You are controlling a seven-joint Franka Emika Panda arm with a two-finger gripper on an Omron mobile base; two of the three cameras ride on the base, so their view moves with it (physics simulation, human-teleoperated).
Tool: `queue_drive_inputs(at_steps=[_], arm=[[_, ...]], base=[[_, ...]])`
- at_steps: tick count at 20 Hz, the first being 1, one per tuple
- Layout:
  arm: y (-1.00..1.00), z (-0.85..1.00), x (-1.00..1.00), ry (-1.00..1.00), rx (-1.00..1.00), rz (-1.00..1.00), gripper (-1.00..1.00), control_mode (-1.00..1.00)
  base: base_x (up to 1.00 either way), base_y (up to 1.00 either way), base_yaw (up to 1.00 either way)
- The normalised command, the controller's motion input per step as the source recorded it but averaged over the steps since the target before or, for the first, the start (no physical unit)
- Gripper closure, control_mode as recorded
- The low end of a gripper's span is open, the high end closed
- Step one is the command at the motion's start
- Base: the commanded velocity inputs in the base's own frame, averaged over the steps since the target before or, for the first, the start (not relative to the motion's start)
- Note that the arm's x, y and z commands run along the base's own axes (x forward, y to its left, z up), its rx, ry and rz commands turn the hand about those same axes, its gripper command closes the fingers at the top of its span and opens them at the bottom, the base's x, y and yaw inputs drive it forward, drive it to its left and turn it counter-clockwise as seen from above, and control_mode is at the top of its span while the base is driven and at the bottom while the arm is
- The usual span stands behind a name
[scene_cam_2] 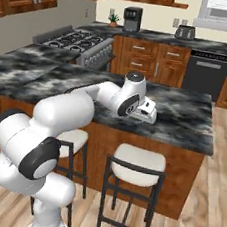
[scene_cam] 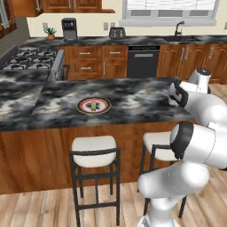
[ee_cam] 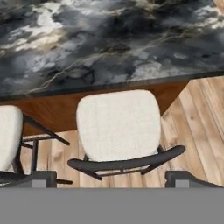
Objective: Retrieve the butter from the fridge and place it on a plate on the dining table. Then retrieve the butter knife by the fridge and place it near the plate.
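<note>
Scene: A white robot arm reaches out above the stools, short of the dining table [scene_cam: 133, 99], a long island of black, grey-veined marble on a plain brown wood base.
Butter: The butter [scene_cam: 93, 105], a small pale yellow-olive stick, already lies at the middle of the plate [scene_cam: 84, 108], well apart from the arm.
Plate: Round and flat, with a dark edge, a red ring and a pale centre, it sits on the marble toward the stool side of the island.
Gripper: In the hand view the gripper [ee_cam: 111, 181] has its two dark tips spread wide with nothing between them, looking down at a stool [ee_cam: 118, 127] with a cream, woven-looking seat and a thin black metal frame.
Stage: The butter step looks finished; the knife remains to be fetched.
Risk: The hand hangs high above the stools, short of the table's near edge, so a careless dip as the base drives off could clip the marble lip or a stool back.
Risk, second: A sweep across the smooth top could nudge the plate, and the loose stick could slide off it.
</note>
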Motion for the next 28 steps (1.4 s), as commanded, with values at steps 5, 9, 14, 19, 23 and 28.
queue_drive_inputs(at_steps=[5,9,14,19,23,28], arm=[[0.00,0.00,0.00,0.00,0.00,0.00,-1.00,1.00],[0.00,0.00,0.00,0.00,0.00,0.00,-1.00,1.00],[0.00,0.00,0.00,0.00,0.00,0.00,-1.00,1.00],[0.00,0.00,0.00,0.00,0.00,0.00,-1.00,1.00],[0.00,0.00,0.00,0.00,0.00,0.00,-1.00,1.00],[0.00,0.00,0.00,0.00,0.00,0.00,-1.00,1.00]], base=[[-0.01,-1.00,-0.04],[0.00,-1.00,-0.02],[0.07,-0.95,-0.04],[0.27,-0.93,0.00],[0.83,-0.77,0.00],[0.99,-0.51,-0.01]])
